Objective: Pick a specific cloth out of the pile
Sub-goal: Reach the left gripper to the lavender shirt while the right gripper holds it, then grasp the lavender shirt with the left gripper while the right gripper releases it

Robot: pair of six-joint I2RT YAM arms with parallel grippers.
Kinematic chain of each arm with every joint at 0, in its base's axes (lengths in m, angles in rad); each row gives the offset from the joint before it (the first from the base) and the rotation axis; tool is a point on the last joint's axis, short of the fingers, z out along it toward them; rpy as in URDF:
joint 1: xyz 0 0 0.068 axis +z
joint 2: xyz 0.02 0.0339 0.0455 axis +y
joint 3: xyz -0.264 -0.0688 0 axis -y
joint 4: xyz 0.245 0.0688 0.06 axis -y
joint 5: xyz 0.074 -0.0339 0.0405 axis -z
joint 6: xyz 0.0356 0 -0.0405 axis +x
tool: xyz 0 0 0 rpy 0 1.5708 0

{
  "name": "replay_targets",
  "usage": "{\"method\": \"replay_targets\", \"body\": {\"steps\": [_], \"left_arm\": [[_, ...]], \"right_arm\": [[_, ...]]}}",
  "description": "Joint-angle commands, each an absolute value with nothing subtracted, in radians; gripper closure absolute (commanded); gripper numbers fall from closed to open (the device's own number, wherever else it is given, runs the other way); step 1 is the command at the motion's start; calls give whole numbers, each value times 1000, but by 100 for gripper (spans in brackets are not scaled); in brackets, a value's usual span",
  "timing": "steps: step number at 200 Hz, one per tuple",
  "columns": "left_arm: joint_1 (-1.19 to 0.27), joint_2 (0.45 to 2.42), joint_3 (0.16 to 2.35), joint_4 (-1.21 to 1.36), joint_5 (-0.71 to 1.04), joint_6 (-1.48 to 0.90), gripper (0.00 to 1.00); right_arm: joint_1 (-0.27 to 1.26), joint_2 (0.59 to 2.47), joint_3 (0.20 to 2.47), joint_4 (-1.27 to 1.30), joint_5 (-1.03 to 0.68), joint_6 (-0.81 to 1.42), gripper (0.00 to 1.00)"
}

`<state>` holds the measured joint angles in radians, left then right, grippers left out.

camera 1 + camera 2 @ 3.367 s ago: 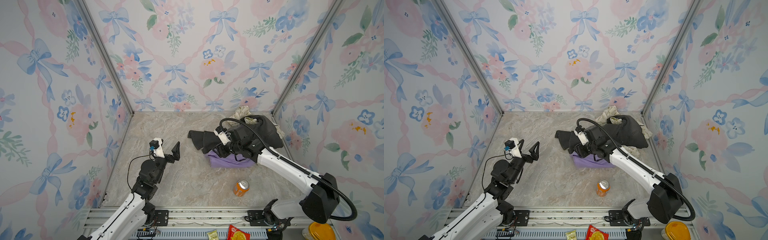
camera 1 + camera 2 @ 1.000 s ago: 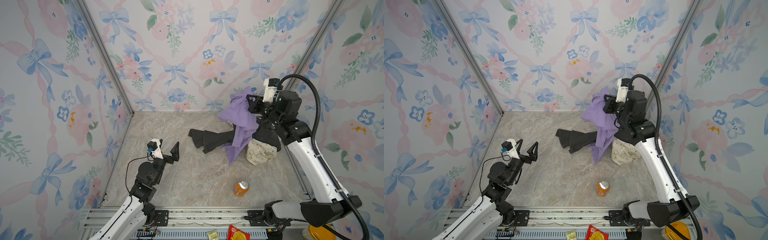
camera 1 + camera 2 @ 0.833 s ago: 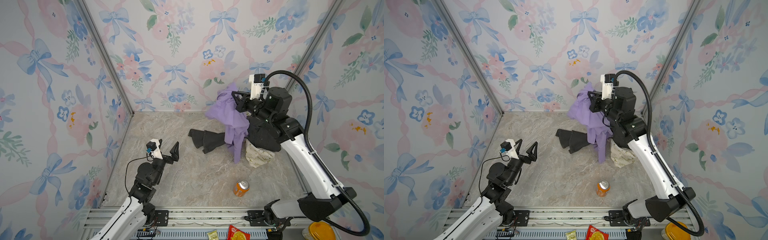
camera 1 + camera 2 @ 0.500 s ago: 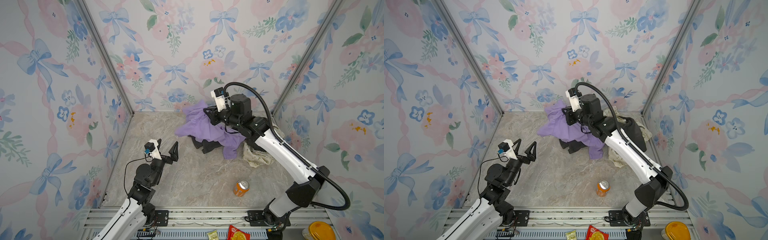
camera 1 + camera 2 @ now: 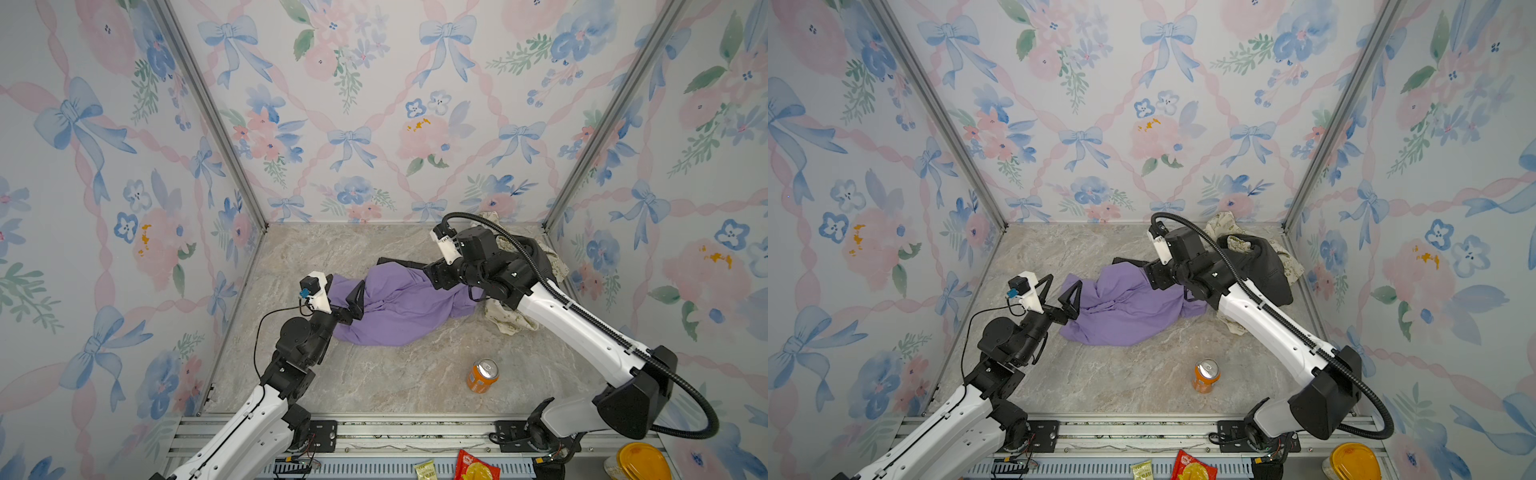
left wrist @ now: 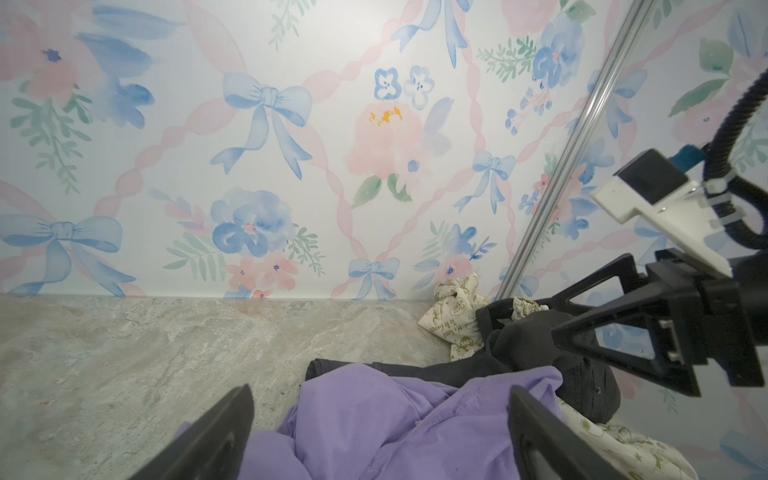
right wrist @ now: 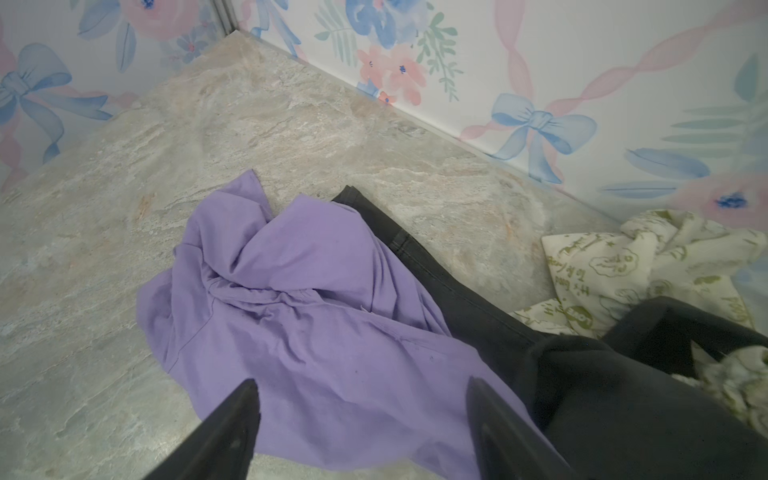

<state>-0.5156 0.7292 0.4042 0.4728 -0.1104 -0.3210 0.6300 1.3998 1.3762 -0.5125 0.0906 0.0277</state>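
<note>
Lavender cloth (image 5: 399, 309) lies crumpled near the middle of the marble surface (image 5: 374, 386), between the two arms. Its far edge is draped over a dark trouser leg (image 5: 397, 262), and its right end touches the pile (image 5: 536, 259) of grey and cream fabric in the back right corner. Right gripper (image 5: 432, 275) hovers just over that end, fingers (image 7: 232, 428) spread with nothing between them. The left gripper (image 5: 1064, 283) sits at the cloth's other edge, fingers (image 6: 216, 436) also wide apart and holding nothing. By the look of it, the cloth is out of the heap and the step in hand is letting go. Next, the right arm needs to lift clear without snagging fabric. Dragging the cloth off the trouser leg would finish the separation.
</note>
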Motion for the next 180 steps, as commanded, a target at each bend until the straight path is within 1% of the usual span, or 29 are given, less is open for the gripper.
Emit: {"method": "replay_targets", "body": {"steps": [1,40,73,122,141,180], "left_arm": [[-583,834,473,445,-66,-280,5],[-742,1126,668,319,-59,-143,7],[-832,1352,828,299,-43,-67,9],[-879,1641,1047,278,-27,-22,14],[-880,1728,1116,276,-15,-17,15],[-881,1885,1244,271,-52,-19,20]], "right_arm": [[573,1320,1298,-473,120,105,18],[492,1196,1168,-455,118,169,8],[442,1098,1081,-461,107,206,3],[400,985,994,-456,121,240,1],[377,952,972,-454,124,253,1],[350,905,948,-463,117,258,0]]}}
